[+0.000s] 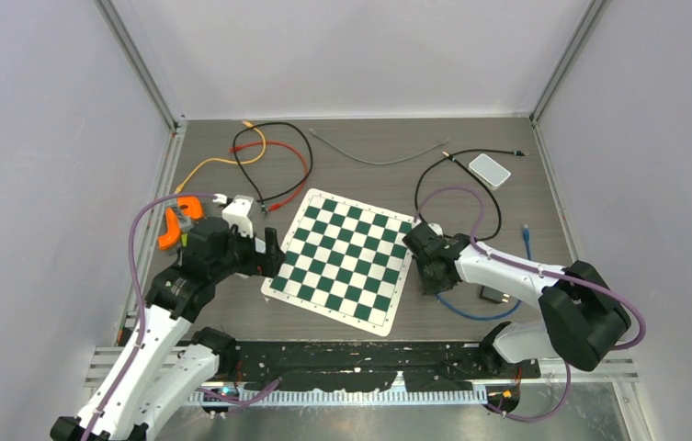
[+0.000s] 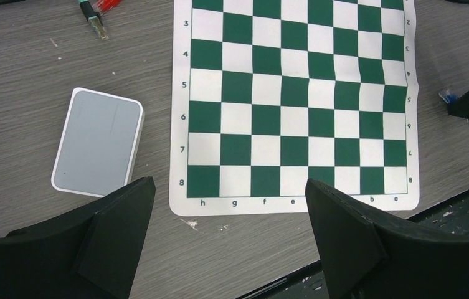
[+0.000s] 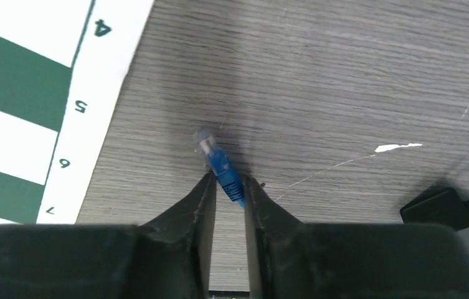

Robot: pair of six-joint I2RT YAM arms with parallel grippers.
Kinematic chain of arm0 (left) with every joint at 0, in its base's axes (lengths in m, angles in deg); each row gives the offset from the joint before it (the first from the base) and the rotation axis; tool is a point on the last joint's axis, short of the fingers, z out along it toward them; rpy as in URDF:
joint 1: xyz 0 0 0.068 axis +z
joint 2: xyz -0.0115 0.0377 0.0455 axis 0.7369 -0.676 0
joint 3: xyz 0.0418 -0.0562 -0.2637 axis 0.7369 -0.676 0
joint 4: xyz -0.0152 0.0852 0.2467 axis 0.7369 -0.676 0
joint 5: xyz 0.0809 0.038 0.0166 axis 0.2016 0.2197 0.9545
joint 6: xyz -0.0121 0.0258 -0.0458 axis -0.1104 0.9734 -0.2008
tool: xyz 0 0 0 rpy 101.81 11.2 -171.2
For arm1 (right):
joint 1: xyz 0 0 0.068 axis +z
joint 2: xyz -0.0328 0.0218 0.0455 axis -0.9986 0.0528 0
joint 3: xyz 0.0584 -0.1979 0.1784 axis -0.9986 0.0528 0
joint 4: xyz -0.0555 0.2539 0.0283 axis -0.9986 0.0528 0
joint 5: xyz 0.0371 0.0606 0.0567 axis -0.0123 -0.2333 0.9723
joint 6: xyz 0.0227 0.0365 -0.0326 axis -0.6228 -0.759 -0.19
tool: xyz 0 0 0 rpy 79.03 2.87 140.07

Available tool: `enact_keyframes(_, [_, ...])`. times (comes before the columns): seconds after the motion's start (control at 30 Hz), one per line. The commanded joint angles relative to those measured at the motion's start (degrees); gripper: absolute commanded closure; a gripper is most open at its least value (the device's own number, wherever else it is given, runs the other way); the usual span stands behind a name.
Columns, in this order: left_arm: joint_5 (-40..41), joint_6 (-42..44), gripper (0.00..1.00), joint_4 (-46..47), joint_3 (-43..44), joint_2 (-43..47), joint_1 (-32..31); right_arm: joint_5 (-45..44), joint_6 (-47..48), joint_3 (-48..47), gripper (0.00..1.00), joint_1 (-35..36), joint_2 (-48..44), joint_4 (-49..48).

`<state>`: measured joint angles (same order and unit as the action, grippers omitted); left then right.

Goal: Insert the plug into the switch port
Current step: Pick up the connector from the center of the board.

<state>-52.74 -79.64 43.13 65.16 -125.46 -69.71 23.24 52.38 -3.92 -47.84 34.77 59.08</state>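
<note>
Grey wood-grain table (image 1: 507, 197), white walls (image 1: 351, 55). My right wrist view alone shows fingers (image 3: 200, 199) flanking the blue plug (image 3: 222, 171), grip undetermined; left gripper (image 2: 228, 182) gapes empty.

Matt grey wood-grain table (image 3: 344, 75), shiny blue plastic plug (image 3: 222, 168), matt black plastic fingers (image 3: 199, 208)

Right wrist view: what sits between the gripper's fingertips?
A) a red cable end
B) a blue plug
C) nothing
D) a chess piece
B: the blue plug lies between the fingertips of the right gripper, its clear tip pointing away from them.
</note>
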Motion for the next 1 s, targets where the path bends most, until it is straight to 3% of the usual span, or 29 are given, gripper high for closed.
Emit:
enact_keyframes(0.0, [-1.6, 0.5, 0.05, 2.8, 1.6, 0.9, -0.3, 2.4, 4.4, -2.1, 0.78, 0.0, -2.4, -2.8])
enact_keyframes(0.07, [-4.6, 0.3, 0.06, 3.4, 2.2, 0.8, -0.3, 2.9, 8.3, -3.6, 0.92, 0.0, -4.9, -3.0])
enact_keyframes(0.13, [-9.9, 0.6, 0.08, 4.3, 2.8, 0.4, -0.3, 4.6, 12.4, -6.2, 0.94, -0.2, -6.3, -3.2])
enact_keyframes(0.3, [-27.6, -1.0, 0.12, 9.4, 3.9, -3.4, -0.3, 13.4, 22.0, -12.8, 0.95, -0.2, -5.9, -1.4])
enact_keyframes(0.47, [-37.2, -4.5, 0.14, 16.6, 3.9, -8.6, -0.7, 17.7, 25.9, -15.1, 0.95, -0.2, -9.2, 0.7])
enact_keyframes(0.73, [-40.7, -6.7, 0.17, 29.3, 6.0, -18.9, -9.6, 38.4, 29.2, -10.1, 0.95, -0.2, -21.8, -6.1])
enact_keyframes(0.97, [-41.9, -9.9, 0.23, 44.0, 6.8, -26.7, -15.6, 42.1, 29.1, -9.3, 0.95, -0.2, -23.2, -6.0])
